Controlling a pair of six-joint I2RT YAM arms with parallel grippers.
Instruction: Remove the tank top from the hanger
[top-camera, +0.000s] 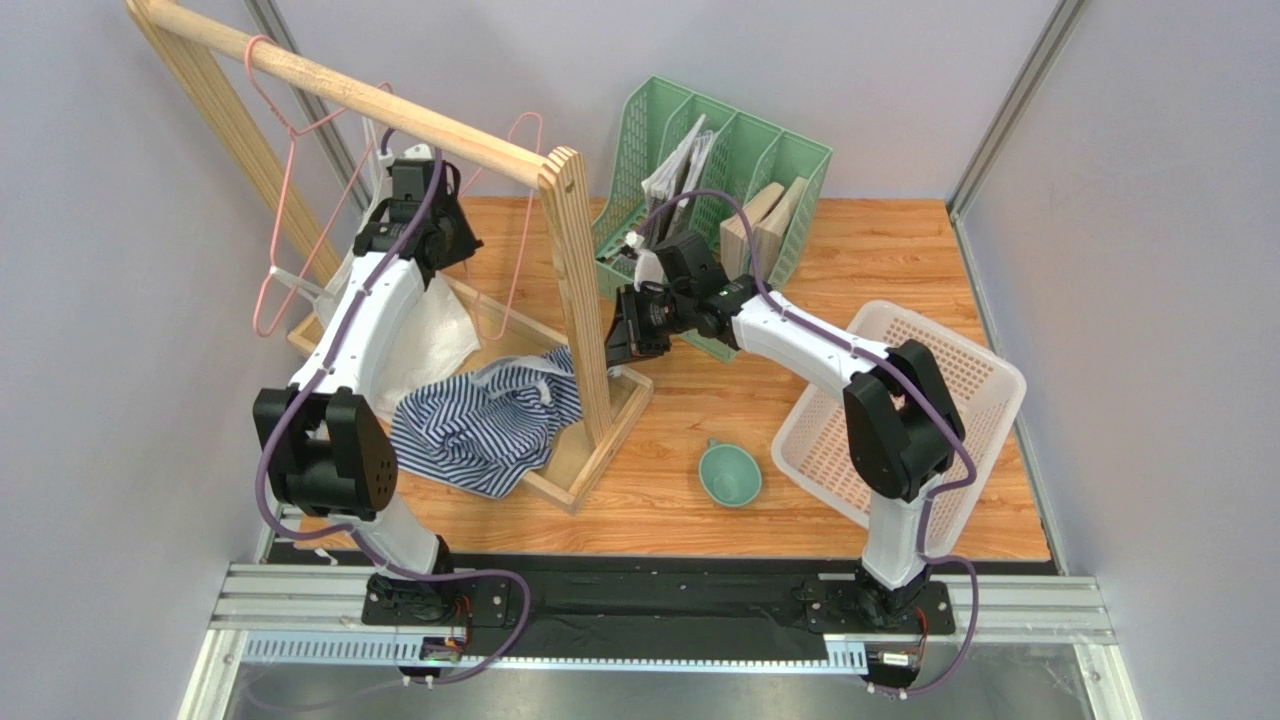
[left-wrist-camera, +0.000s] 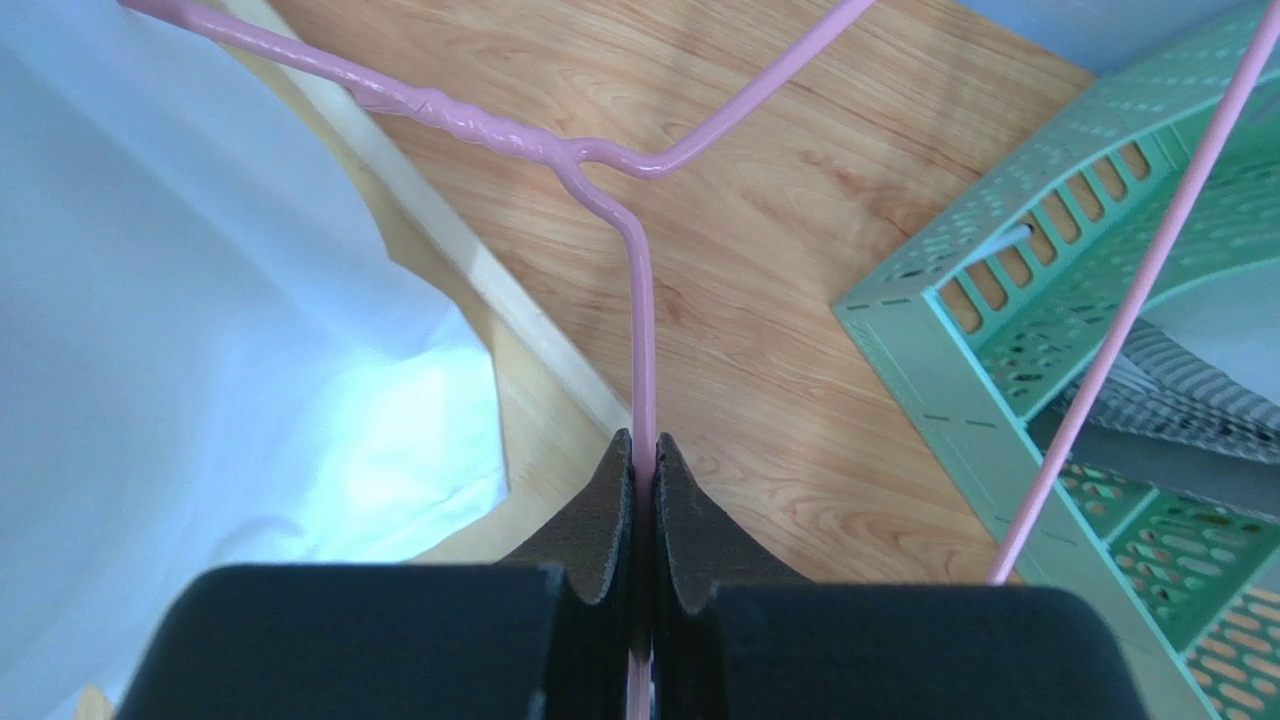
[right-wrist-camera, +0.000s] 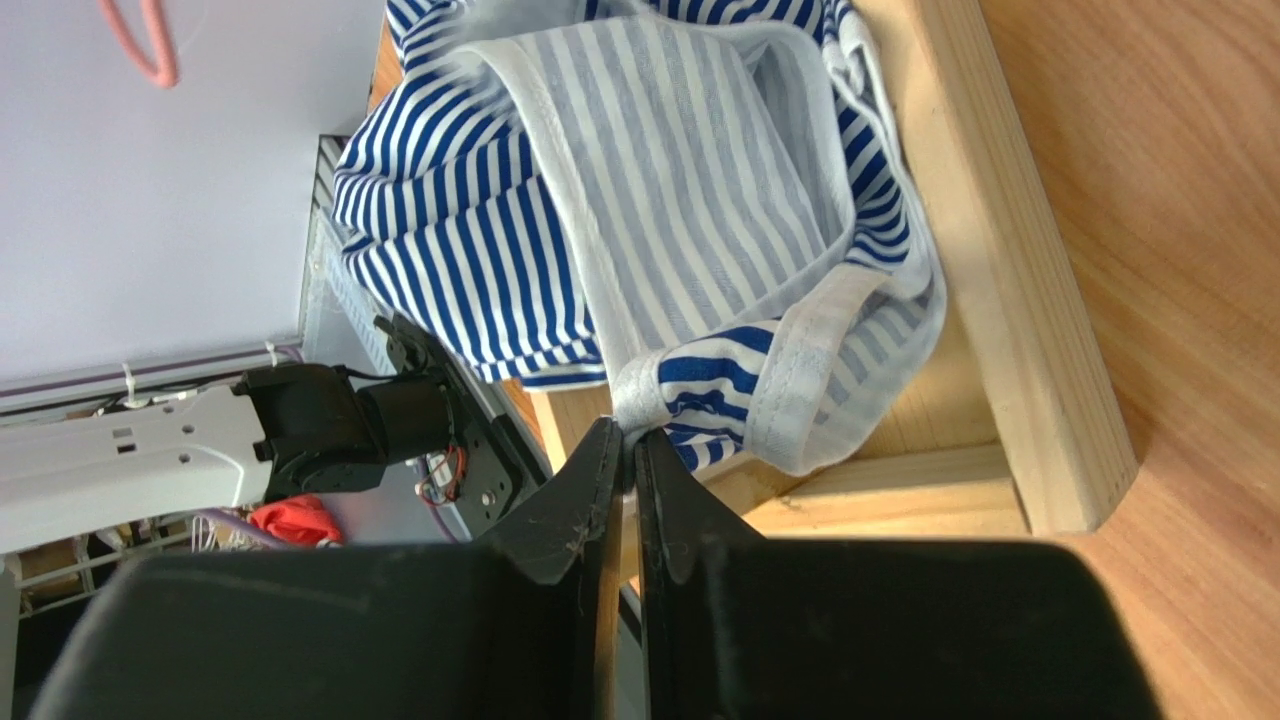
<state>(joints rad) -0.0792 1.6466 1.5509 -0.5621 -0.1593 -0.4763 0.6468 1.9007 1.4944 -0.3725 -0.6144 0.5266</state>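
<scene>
The blue-and-white striped tank top (top-camera: 489, 420) lies crumpled on the wooden rack's base (top-camera: 594, 458), beside the upright post. My right gripper (top-camera: 618, 342) is shut on its white-edged strap; in the right wrist view the strap (right-wrist-camera: 639, 393) runs into the closed jaws (right-wrist-camera: 631, 438) and the rest of the tank top (right-wrist-camera: 676, 195) spreads above. A pink wire hanger (top-camera: 526, 210) hangs by the rod. My left gripper (top-camera: 413, 188) is up at it, shut on one of the hanger's shoulder wires (left-wrist-camera: 642, 345) just past the twisted neck, with its tips (left-wrist-camera: 643, 450) pinched on the wire.
A second pink hanger (top-camera: 286, 255) hangs at the rod's left end. White cloth (top-camera: 428, 338) lies under the left arm. A green file rack (top-camera: 721, 150) stands behind, a white basket (top-camera: 962, 360) at the right, a green bowl (top-camera: 730, 471) in front.
</scene>
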